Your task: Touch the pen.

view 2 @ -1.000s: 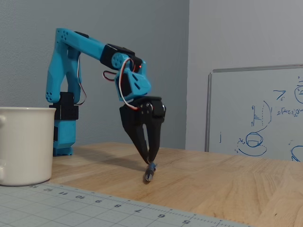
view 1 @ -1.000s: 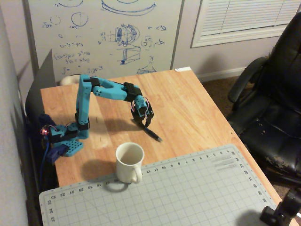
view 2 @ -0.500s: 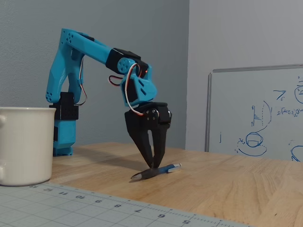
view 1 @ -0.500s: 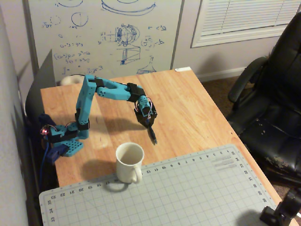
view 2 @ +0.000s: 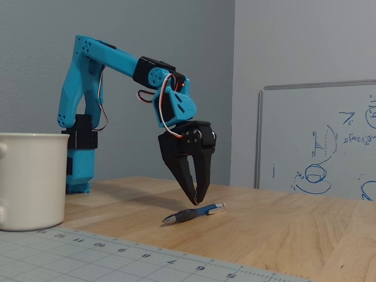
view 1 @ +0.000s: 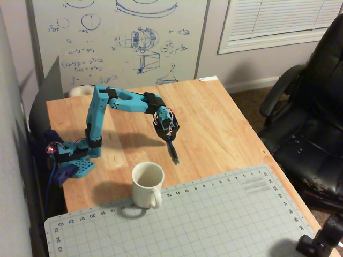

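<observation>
- The pen [view 2: 194,212] is seen lying flat on the wooden counter [view 2: 282,235], between the arm's base and the whiteboard in the fixed view; in the overhead view the pen [view 1: 172,152] lies just up and right of the mug [view 1: 147,183].
- The claw [view 2: 197,201] is held point-down directly over the pen's middle. Its two dark fingers converge to nearly meeting tips; a narrow gap is visible higher up between them, and nothing is pinched.
- In the fixed view a thin strip of counter appears to be visible between the tips and the pen barrel, so contact is judged absent or marginal at this instant; it cannot be confirmed from the overhead view, where the claw [view 1: 171,143] overlaps the pen's upper end.
- Progress: the approach and alignment are judged essentially complete. What is left is a very short descent onto the barrel, if a touch is not already counted.
- Risk noted: the round pen may roll or pivot under a downward press.
</observation>
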Controlling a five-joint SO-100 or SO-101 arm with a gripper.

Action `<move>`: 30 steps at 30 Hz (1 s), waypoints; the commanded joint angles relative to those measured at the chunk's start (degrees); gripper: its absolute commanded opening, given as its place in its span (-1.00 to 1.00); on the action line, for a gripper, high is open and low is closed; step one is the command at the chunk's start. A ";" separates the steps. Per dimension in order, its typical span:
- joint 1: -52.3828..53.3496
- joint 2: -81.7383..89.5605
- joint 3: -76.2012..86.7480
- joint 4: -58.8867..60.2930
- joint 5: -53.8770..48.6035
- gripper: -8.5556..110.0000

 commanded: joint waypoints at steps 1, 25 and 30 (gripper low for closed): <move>-0.44 3.43 -5.89 -0.44 0.18 -0.85; -0.26 -3.25 -8.17 -0.09 0.26 -0.85; -0.44 4.04 -8.00 0.35 0.00 -0.85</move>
